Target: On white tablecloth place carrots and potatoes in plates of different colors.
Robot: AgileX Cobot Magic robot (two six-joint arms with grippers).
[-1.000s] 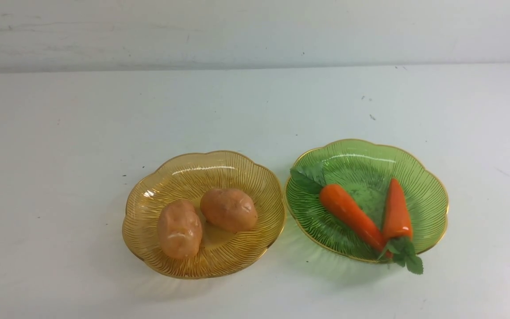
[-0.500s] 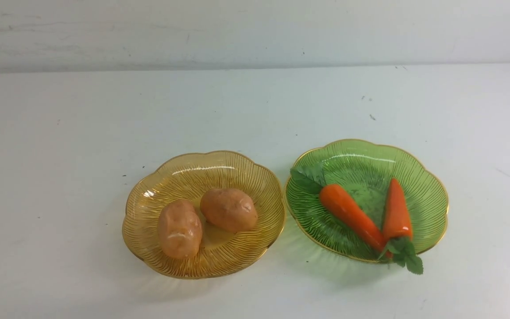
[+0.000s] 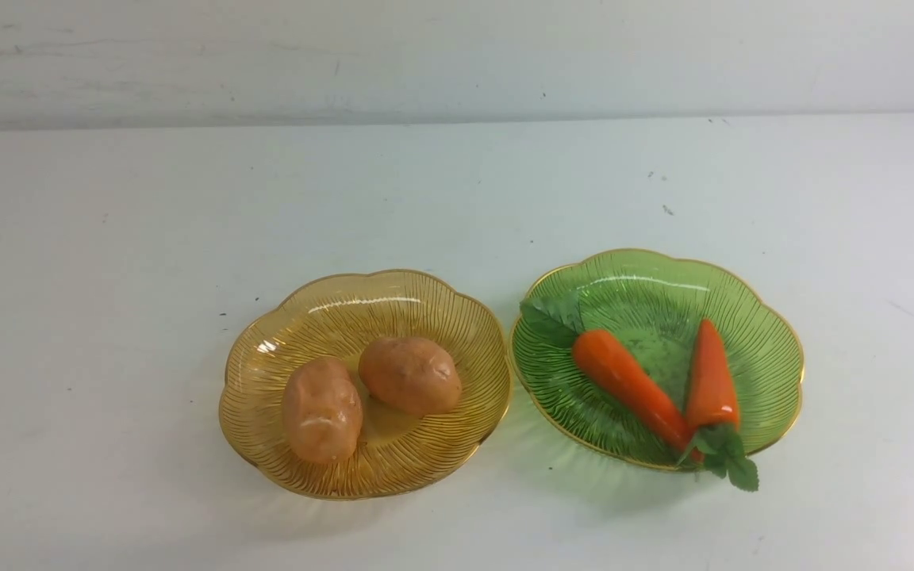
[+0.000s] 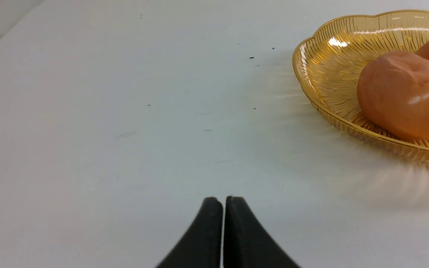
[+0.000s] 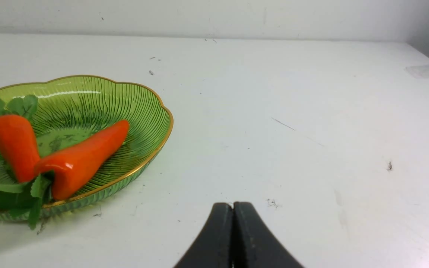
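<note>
A: How do the pincers stand?

B: The left pincer (image 4: 223, 199) has its two black curved fingers pressed together tip to tip, nothing between them, over bare white tablecloth (image 3: 108, 238) on the bench. The right pincer (image 5: 233, 204) is the same: fingers pressed flat against each other, holding nothing, touching no dish. Neither shows in the front view.

A: And the food?

B: Both potatoes are in the amber plate (image 3: 330, 305). The near potato (image 3: 321, 409) and the far potato (image 3: 410, 374) lie side by side, just touching or nearly so. They are rounded, tan-orange, slightly glossy, with shallow dimples.

A: The carrots?

B: Both in the green plate (image 3: 766, 341), which sits just beside the amber one, rims almost meeting. The left carrot (image 3: 630, 385) lies slantwise with its leafy top toward the far left rim. The right carrot (image 3: 711, 377) points away from the robot, and its green leaves hang over the near rim. Their near ends meet, forming a V. Both are smooth, shiny orange, tapered.

A: The dishes themselves?

B: Translucent, finely ribbed, scalloped like flowers, with thin gold rims. The cloth is plain, smooth, with a few dark specks.
</note>
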